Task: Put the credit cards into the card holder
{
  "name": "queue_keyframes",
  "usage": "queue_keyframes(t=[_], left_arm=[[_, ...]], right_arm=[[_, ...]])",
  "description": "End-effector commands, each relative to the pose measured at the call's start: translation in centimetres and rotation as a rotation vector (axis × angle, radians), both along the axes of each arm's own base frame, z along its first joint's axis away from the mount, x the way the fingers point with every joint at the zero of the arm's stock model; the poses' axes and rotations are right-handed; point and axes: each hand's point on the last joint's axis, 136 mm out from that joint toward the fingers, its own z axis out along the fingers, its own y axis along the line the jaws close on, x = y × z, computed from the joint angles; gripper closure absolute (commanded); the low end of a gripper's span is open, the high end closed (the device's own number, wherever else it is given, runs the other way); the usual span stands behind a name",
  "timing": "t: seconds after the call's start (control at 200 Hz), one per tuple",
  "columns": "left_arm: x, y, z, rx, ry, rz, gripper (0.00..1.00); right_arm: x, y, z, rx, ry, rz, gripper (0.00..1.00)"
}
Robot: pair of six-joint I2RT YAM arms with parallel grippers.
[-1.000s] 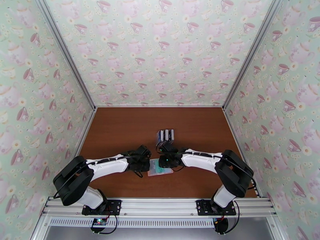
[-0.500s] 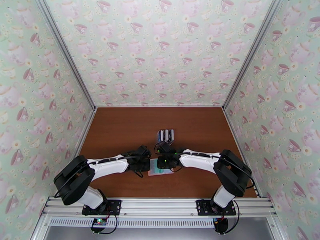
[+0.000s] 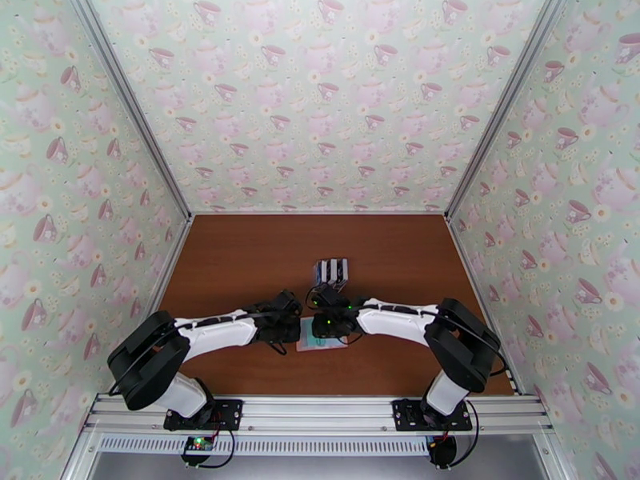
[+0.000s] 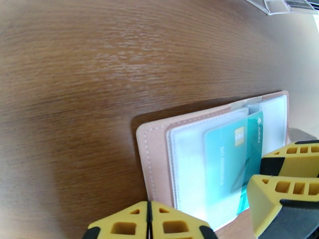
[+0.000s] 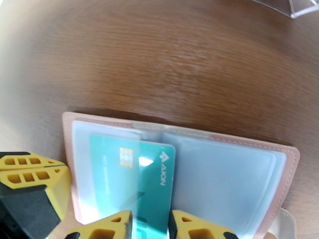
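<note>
The dusty-pink card holder (image 3: 320, 345) lies open on the table between both grippers, clear sleeves up (image 5: 223, 180) (image 4: 153, 156). A teal credit card (image 5: 119, 176) (image 4: 227, 164) sits partly inside its left sleeve, the chip side in and the long right side sticking out. My right gripper (image 5: 149, 226) (image 3: 326, 333) (image 4: 275, 177) stands over the card's near end, its fingers a little apart and the card's edge showing in the gap. My left gripper (image 4: 149, 226) (image 5: 36, 169) (image 3: 298, 330) is shut on nothing, with its tips at the holder's left edge.
A clear slotted rack (image 3: 330, 271) with more dark and light cards stands just behind the grippers; its corner shows in the wrist views (image 4: 279, 2) (image 5: 299, 6). Brown tabletop (image 3: 240, 258) lies to the left, right and back, walled in by patterned panels.
My right gripper has crept slightly left over the card holder, covering more of it. The left arm has stayed still.
</note>
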Motion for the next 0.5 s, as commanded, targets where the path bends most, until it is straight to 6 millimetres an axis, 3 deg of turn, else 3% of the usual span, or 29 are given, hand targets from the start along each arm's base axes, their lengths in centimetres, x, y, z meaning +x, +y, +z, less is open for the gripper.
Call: queue_keyframes(t=[0.0,0.496], left_arm=[[-0.6,0.9,-1.5,0.028,0.038,0.018,0.90],[0.1,0.9,-1.6,0.027,0.038,0.018,0.90]], right_arm=[[0.1,1.6,0.6,0.035,-0.003,0.015,0.69],[-0.7,2.9,0.8,0.062,0.013,0.043,0.70]])
